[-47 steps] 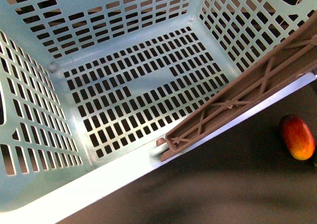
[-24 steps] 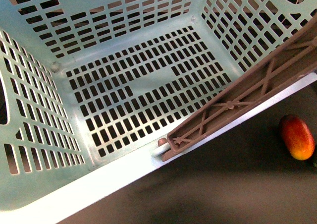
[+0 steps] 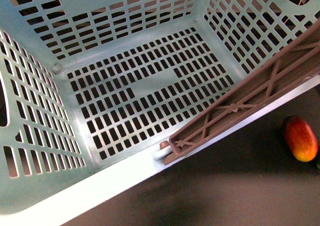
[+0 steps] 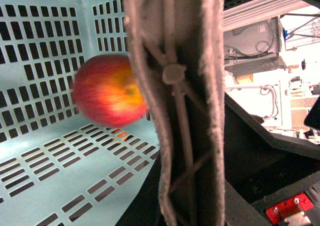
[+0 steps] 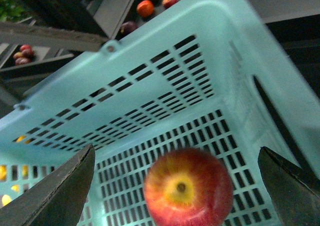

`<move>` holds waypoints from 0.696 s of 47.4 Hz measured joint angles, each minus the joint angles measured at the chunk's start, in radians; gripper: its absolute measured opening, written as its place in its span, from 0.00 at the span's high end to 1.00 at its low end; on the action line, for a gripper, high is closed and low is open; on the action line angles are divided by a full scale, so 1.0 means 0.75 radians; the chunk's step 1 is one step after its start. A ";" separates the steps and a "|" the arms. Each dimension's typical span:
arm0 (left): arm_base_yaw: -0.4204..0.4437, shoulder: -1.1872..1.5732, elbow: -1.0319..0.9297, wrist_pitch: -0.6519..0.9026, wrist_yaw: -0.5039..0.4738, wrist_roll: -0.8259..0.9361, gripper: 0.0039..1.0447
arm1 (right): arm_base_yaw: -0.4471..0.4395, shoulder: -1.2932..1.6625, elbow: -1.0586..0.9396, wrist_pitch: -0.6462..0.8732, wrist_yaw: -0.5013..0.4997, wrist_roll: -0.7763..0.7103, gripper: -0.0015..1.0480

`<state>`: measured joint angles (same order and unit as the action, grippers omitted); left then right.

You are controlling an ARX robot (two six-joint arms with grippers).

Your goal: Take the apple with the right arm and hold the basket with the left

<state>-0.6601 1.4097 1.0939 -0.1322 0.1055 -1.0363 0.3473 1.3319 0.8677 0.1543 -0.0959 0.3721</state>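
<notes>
The apple (image 5: 189, 188), red with a yellow patch round its stem, shows blurred in the right wrist view over the slotted floor of the pale blue basket (image 5: 210, 31). My right gripper (image 5: 175, 196) is open, its two dark fingers (image 5: 55, 191) standing wide on either side of the apple and clear of it. In the left wrist view the apple (image 4: 107, 90) is a blur inside the basket (image 4: 40, 46). My left gripper (image 4: 187, 201) is shut on the basket's brown handle (image 4: 175, 111). The front view shows the basket (image 3: 100, 186) and handle (image 3: 240, 106), but no apple and no gripper.
An elongated red-and-yellow fruit (image 3: 300, 137) lies on the dark table right of the basket. Beyond the basket, the right wrist view shows small fruits (image 5: 145, 8) and dark red ones (image 5: 22, 53) on grey shelves. Lab equipment (image 4: 250, 43) stands behind the handle.
In the front view the basket and its brown handle have shifted very slightly. The elongated fruit has stayed in place.
</notes>
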 joint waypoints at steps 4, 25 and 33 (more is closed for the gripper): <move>0.000 0.000 0.000 -0.002 -0.010 0.006 0.94 | -0.025 -0.040 -0.037 0.034 0.127 0.002 0.09; 0.002 0.000 0.000 -0.004 0.010 -0.001 0.94 | -0.245 -0.370 -0.549 0.596 0.335 -0.415 0.46; 0.002 0.000 0.000 -0.004 0.001 -0.006 0.94 | -0.300 -0.491 -0.727 0.639 0.286 -0.468 0.75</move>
<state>-0.6590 1.4097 1.0939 -0.1352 0.1062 -1.0405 0.1226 0.9638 0.3222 0.6334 0.1184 0.0208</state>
